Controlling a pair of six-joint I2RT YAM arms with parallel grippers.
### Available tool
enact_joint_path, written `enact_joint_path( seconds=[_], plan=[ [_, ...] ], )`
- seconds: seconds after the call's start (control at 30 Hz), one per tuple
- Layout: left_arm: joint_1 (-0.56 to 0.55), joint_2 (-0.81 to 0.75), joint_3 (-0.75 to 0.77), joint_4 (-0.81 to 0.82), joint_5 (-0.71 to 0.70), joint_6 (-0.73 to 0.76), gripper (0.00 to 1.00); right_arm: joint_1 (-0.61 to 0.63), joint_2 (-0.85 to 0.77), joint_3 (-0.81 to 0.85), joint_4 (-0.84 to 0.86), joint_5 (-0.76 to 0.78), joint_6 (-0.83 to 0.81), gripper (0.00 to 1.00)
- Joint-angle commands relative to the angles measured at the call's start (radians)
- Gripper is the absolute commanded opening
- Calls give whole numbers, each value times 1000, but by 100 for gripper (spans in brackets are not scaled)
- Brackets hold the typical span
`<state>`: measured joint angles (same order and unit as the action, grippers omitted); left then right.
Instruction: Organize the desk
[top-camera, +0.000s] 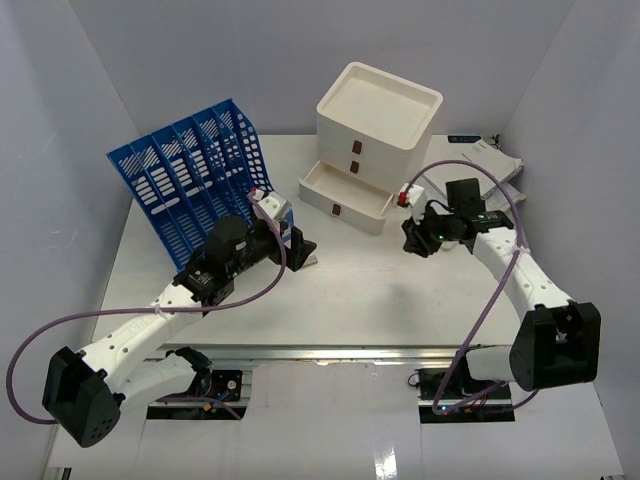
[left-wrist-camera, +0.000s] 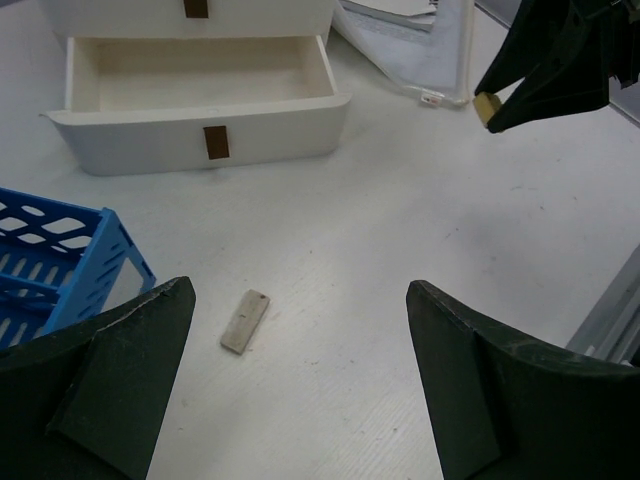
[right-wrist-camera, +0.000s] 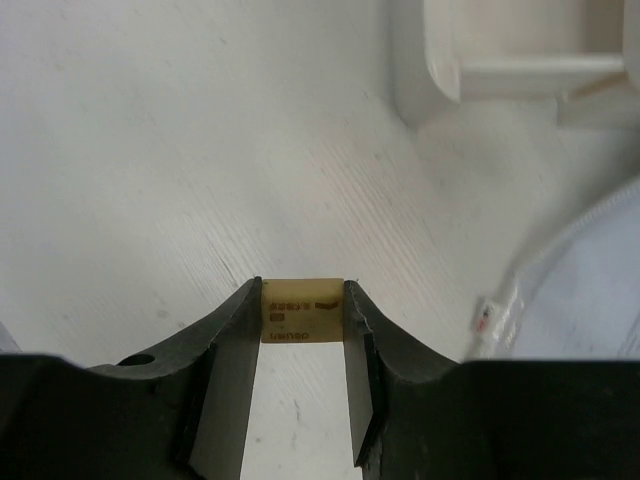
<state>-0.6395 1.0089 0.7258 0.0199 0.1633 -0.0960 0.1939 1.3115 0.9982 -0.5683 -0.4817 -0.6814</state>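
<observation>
Right gripper (right-wrist-camera: 301, 296) pinches a small cream eraser (right-wrist-camera: 301, 312), likely to carry it to the open drawer (right-wrist-camera: 520, 72) ahead-left; left gripper (left-wrist-camera: 298, 300) spread wide, empty, over a beige strip (left-wrist-camera: 245, 321)

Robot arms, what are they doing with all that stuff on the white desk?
They are tidying up. The right gripper has a small yellowish block pinched between its fingers, close to the open bottom drawer of the cream drawer box. The left gripper is wide open above a flat tan piece lying on the desk beside the blue file rack. Nothing is in the drawer yet.
</observation>
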Motion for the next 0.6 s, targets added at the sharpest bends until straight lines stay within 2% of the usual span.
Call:
enact_joint_path(
  seconds=[0.0, 0.23, 0.47, 0.5, 0.57],
  plan=[
    [-2, 10, -20, -13, 64, -133, 98, 122, 43, 157, 87, 5, 144, 20],
    [-2, -31, -112, -80, 42, -374, 98, 217, 315, 406, 212, 237, 343, 20],
    [-18, 11, -145, -89, -2, -427, 98, 223, 498, 547, 279, 393, 513, 21],
    [-23, 23, -143, -89, -7, -425, 98, 224, 513, 552, 292, 423, 533, 25],
    [-36, 52, -135, -90, -29, -413, 98, 225, 544, 567, 304, 471, 559, 40]
  ],
)
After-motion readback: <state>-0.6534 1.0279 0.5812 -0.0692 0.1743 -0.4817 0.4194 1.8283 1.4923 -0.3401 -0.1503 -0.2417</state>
